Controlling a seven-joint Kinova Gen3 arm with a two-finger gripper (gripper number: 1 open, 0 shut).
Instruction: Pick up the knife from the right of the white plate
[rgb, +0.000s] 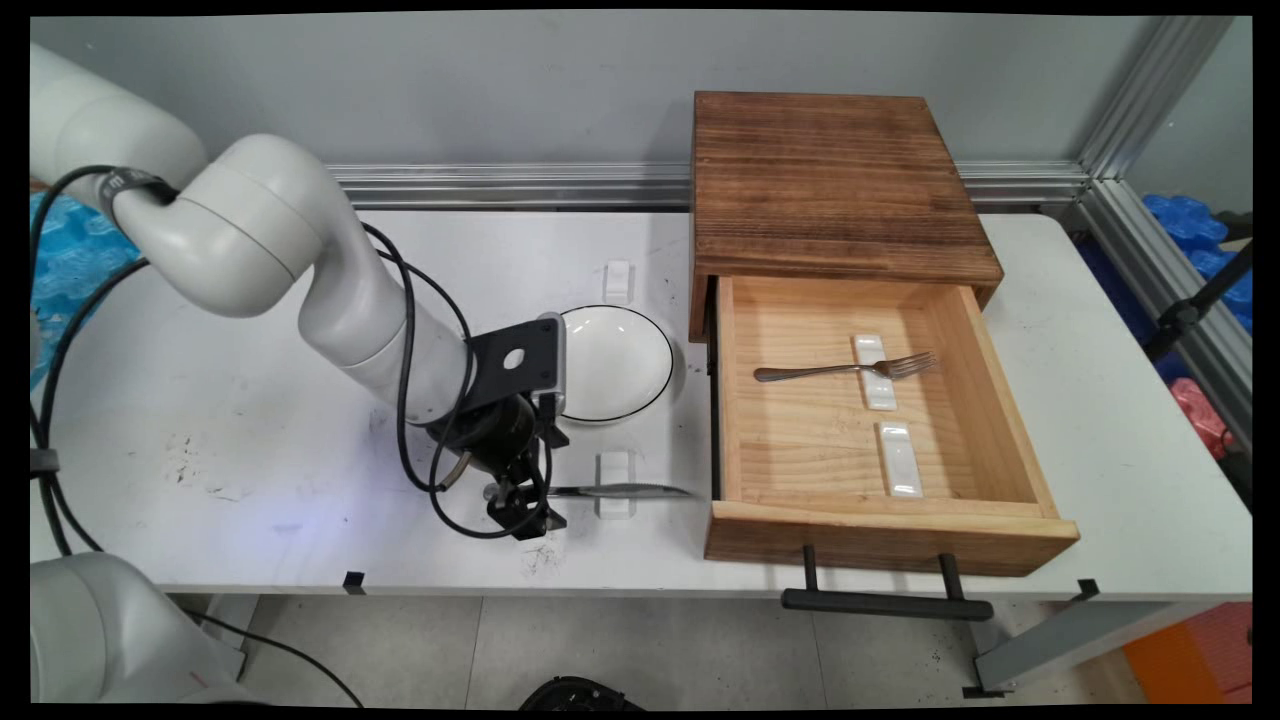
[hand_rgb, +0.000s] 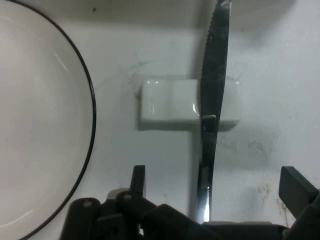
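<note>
Surface: white tabletop (rgb: 250, 400)
End effector (hand_rgb: 210, 200): fingers spread, straddling knife (hand_rgb: 214, 90) handle
Nearby: rest (hand_rgb: 167, 102) under blade; plate (hand_rgb: 35, 115) beside

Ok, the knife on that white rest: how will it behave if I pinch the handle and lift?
The knife looks like thin polished metal, so probably stiff but slippery between the open gripper fingers. It bridges the small rest, so it may pivot or drag that loose piece. Its blade is long; held by the handle, it could tilt.
</note>
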